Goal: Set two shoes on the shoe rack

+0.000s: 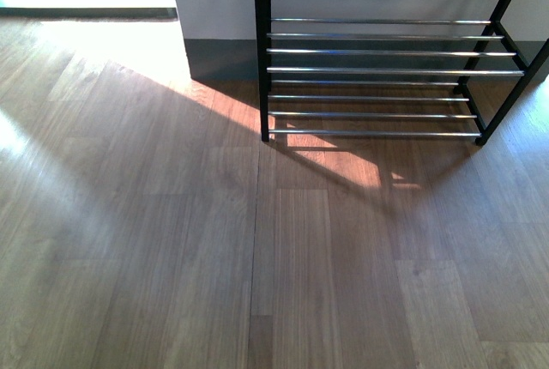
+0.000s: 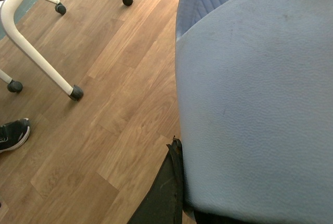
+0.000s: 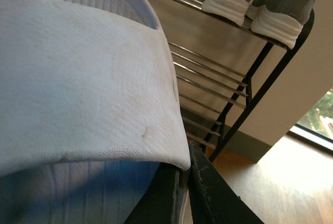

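Progress: we'd call it about halfway. Both slides are off the floor and in hand, but neither is on the shoe rack [image 1: 262, 60] yet.
Already parked: a pair of grey sneakers [image 3: 283, 10] sits on an upper tier with the heels facing out, seen from the right wrist view.
Left slide [image 2: 255, 104]: it fills the left wrist view, hanging over the wood floor [image 2: 125, 94]. There's no rack in that shot, so we can't say how near it is.
Left gripper [image 2: 179, 198]: only one dark finger [image 2: 164, 193] shows, tight against the slide's edge, and the other is hidden. We reckon it's pinching the slide.
Right slide [image 3: 78, 78]: near the rack, lower than the sneakers' tier.
Right gripper [image 3: 183, 193]: two dark fingers are squeezed close together on the slide's sole edge.
Left to do: both slides need setting on a tier. The lower tiers in the front view hold nothing, so there's plenty of room.
Slides: pale blue, with a wide, finely pebbled strap that's a bit scuffed and a ribbed footbed. They look like soft foam, so probably squishy under the fingers.
Sneakers: grey knit uppers on chunky white soles.
Rack: black metal frame with thin shiny chrome rails and gaps between them. A slide will need to bridge a couple of rails, we think.
Background: white legs on casters [image 2: 36, 52] and somebody's black trainer [image 2: 13, 135].
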Tool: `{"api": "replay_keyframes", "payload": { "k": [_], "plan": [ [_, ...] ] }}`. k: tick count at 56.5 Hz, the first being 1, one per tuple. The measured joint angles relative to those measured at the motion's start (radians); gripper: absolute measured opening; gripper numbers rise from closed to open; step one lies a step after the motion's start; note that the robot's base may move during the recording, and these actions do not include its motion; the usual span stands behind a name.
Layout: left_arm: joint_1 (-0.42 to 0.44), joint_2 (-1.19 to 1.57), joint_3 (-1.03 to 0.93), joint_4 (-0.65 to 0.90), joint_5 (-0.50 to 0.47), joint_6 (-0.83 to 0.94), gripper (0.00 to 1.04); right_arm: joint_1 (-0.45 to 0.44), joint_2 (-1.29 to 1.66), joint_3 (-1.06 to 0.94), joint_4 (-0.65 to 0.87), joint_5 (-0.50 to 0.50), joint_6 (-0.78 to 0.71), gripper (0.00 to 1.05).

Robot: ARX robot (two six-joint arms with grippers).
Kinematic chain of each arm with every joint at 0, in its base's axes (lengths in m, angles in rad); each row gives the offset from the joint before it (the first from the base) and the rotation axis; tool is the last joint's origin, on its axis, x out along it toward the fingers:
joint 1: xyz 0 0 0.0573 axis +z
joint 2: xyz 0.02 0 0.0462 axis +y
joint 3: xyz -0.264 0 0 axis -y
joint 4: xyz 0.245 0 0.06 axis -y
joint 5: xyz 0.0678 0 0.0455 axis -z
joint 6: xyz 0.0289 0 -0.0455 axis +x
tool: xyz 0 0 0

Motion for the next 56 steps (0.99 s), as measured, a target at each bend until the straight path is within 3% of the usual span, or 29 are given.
{"api": "replay_keyframes", "payload": {
  "k": [56],
  "plan": [
    [-0.001,0.000,0.000,0.000,-0.001,-0.002,0.02,0.000,0.000,-0.002,0.000,-0.001,0.003,0.01]
  ]
}}
